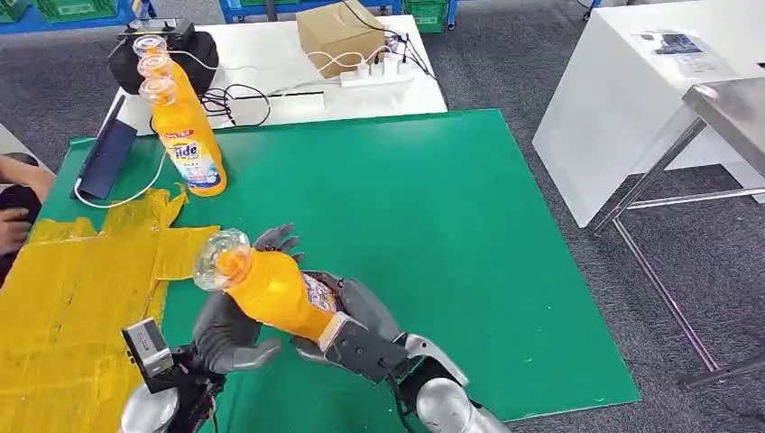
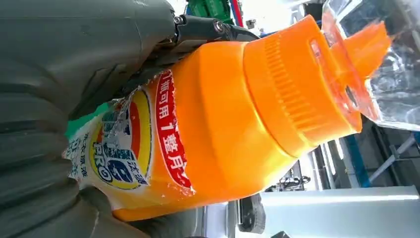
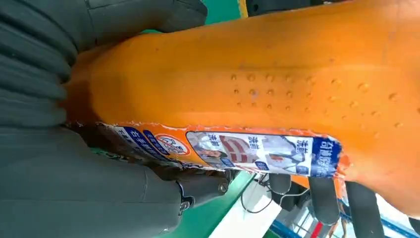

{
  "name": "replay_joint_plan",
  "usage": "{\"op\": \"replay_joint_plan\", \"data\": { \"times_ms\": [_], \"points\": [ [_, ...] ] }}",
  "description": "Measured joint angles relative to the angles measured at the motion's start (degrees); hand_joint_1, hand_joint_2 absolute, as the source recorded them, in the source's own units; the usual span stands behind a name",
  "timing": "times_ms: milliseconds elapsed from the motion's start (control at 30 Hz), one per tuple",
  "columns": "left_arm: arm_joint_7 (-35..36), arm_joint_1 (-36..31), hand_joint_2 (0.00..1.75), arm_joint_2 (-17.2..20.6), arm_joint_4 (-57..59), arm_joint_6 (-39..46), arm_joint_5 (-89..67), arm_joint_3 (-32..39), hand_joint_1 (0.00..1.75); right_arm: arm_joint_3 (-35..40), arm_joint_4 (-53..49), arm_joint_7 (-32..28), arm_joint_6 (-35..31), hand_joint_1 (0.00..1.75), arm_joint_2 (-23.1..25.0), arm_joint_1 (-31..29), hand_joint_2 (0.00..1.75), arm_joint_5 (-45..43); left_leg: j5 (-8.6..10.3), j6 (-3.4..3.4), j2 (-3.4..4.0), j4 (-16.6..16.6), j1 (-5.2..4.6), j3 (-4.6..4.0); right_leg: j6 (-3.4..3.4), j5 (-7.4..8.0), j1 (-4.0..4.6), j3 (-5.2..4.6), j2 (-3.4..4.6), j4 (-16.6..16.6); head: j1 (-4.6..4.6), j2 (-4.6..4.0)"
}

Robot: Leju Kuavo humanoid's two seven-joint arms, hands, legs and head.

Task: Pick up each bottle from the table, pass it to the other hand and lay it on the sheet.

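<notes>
While both hands clasp it above the green desk [image 1: 433, 207], the orange detergent bottle [image 1: 271, 290] changes over from left hand to right hand. The left should let go only once the right grips firmly, then the bottle goes to the yellow sheet [image 1: 72, 280].

held bottle [image 1: 271, 290]: we see orange, clear cap
mat [image 1: 433, 234]: we see green
sheet [image 1: 63, 298]: we see yellow

Head view high, forward and down; both wrist views close on one shared bottle [image 1: 271, 289]
</notes>
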Motion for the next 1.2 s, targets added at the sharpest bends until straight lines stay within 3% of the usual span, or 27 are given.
{"op": "replay_joint_plan", "data": {
  "times_ms": [233,267,300,1200],
  "points": [
    [0.4,-2.1,1.75,0.0,1.6,-0.1,0.9,0.1,0.0,3.2,4.3,0.9,1.2,1.75,0.6,-3.2,1.75,-2.3,0.03,-0.01,0.01,0.0,0.01,0.02,0.0,0.0,0.01,0.0,0.0,0.0,0.0,0.0],
    [0.6,-2.3,1.75,0.0,1.8,0.1,0.8,0.1,1.08,3.5,5.0,0.9,1.3,1.75,0.8,-3.5,1.75,-2.6,0.03,-0.01,0.01,0.0,0.01,0.02,0.0,0.0,0.01,0.0,0.0,0.0,0.0,0.0],
    [0.8,-2.6,1.75,0.0,2.1,0.6,0.0,0.1,1.75,3.9,5.7,0.9,1.4,1.75,1.0,-3.7,1.75,-2.8,0.03,-0.01,0.01,0.0,0.01,0.02,0.0,0.0,0.01,0.0,0.0,0.0,0.02,0.0],
    [-0.9,-4.9,1.75,1.4,5.0,3.0,-6.3,-1.6,1.75,6.1,10.0,1.4,1.3,1.75,1.2,-5.8,1.75,-3.6,0.03,-0.01,-0.01,0.0,0.0,0.0,0.0,0.0,0.0,-0.01,0.0,0.0,0.0,0.0]
  ]
}}
